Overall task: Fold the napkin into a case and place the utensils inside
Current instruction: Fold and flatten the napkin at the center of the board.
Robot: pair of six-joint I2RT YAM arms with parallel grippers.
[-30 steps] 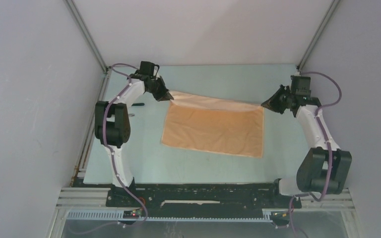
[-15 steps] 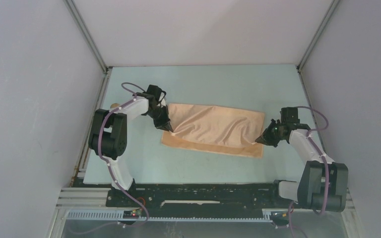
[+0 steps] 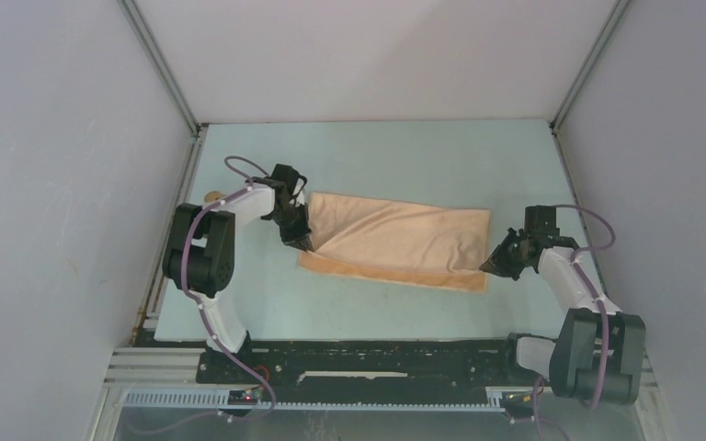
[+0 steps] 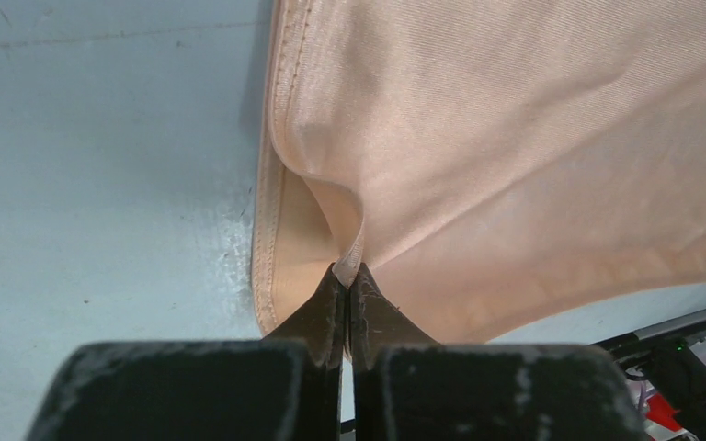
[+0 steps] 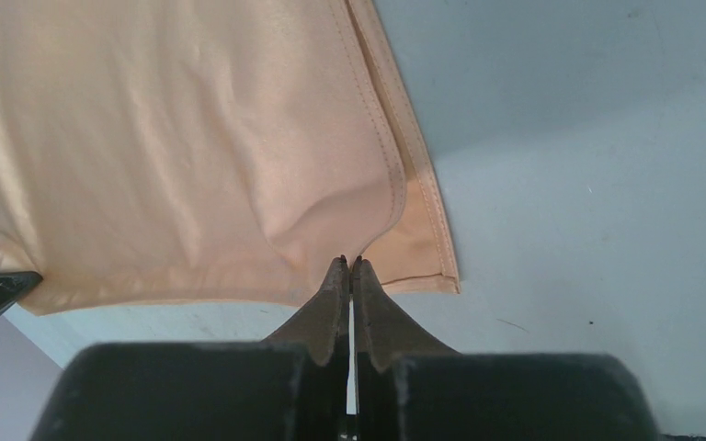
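Both grippers have come toward 6 o'clock since the earlier view, from the far corners of the cloth almost to its near edge. They carry the far hem with them, so the napkin now shows about four fifths of its former depth.

The table [image 3: 377, 156] is pale blue-green, with much bare room at 12 o'clock of the cloth and a narrower bare band at 6 o'clock, before the arm bases [image 3: 377, 363]. The napkin [image 3: 395, 241] lies at the middle of the table, doubled over itself. Its long axis runs from 9 o'clock to 3 o'clock, a little tilted, with the right end nearer to 6 o'clock. The fold makes the far edge; along the near edge a thin strip of the lower layer is uncovered. The upper layer sags and is creased between the two grips.

The left gripper [image 3: 301, 243] is pinched together on the upper layer's left corner, just above the lower layer. The right gripper [image 3: 488, 267] is pinched on the right corner in the same way, at the cloth's 3 o'clock edge. At 9 o'clock, by the table's rim, a small tan round thing [image 3: 210, 195] shows; I cannot tell what it is.
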